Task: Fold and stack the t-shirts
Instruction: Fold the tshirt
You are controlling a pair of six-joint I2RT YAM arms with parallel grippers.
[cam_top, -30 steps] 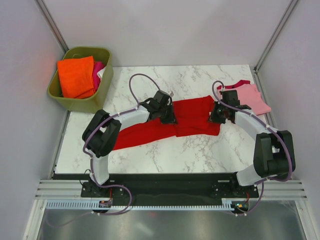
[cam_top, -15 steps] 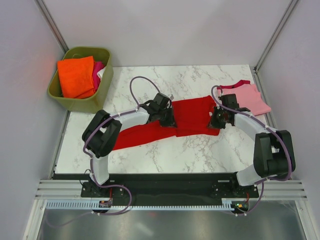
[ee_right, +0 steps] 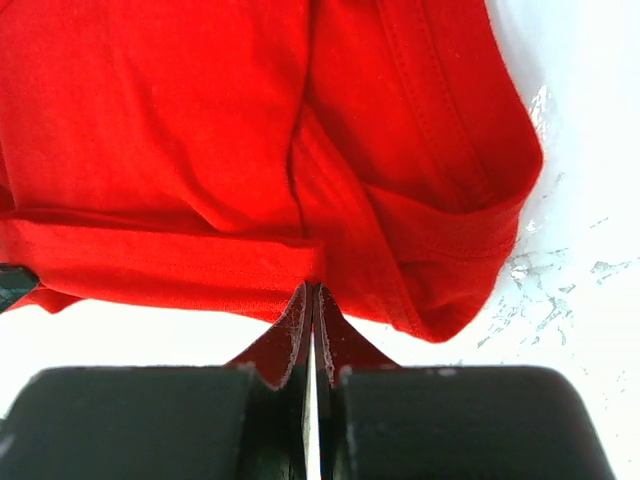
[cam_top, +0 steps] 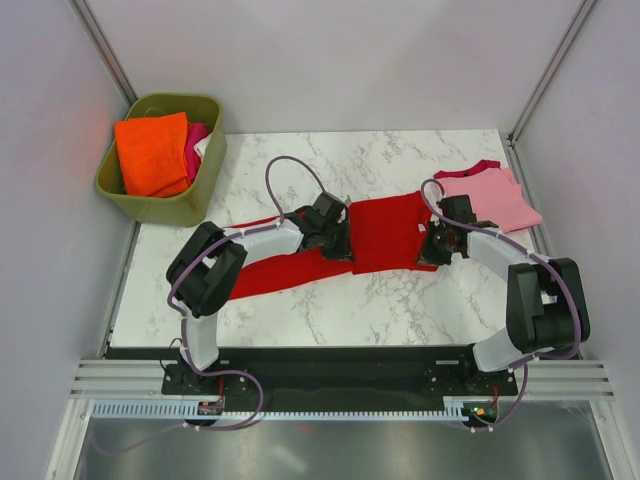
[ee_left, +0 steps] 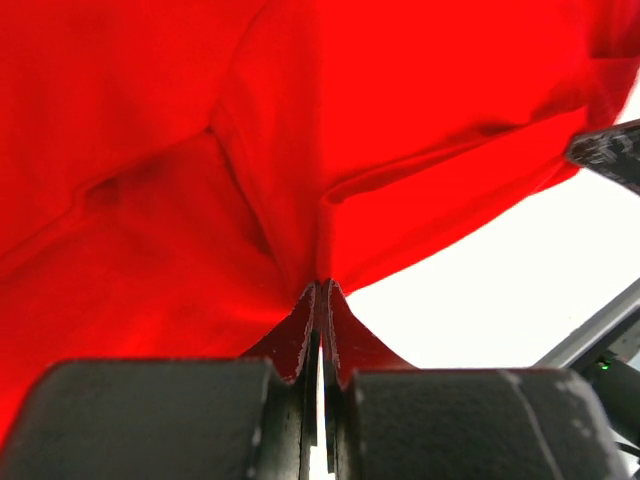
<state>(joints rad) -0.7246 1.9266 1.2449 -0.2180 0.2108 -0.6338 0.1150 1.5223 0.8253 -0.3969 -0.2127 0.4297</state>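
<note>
Your left gripper (ee_left: 320,292) is clenched on a fold of the red t-shirt (cam_top: 385,232) at centre frame, and your right gripper (ee_right: 310,292) pinches its hem. The pink t-shirt (cam_top: 495,198) lies upper right.

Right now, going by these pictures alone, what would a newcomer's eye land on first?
The bright red cloth t-shirt lies stretched across the middle of the white marble table, with the left gripper and the right gripper each pinched shut on a fold of it. Next come the light pink t-shirt with dark pink trim at the far right corner, and the olive-green plastic tub at the far left corner, holding a folded orange cloth.
</note>
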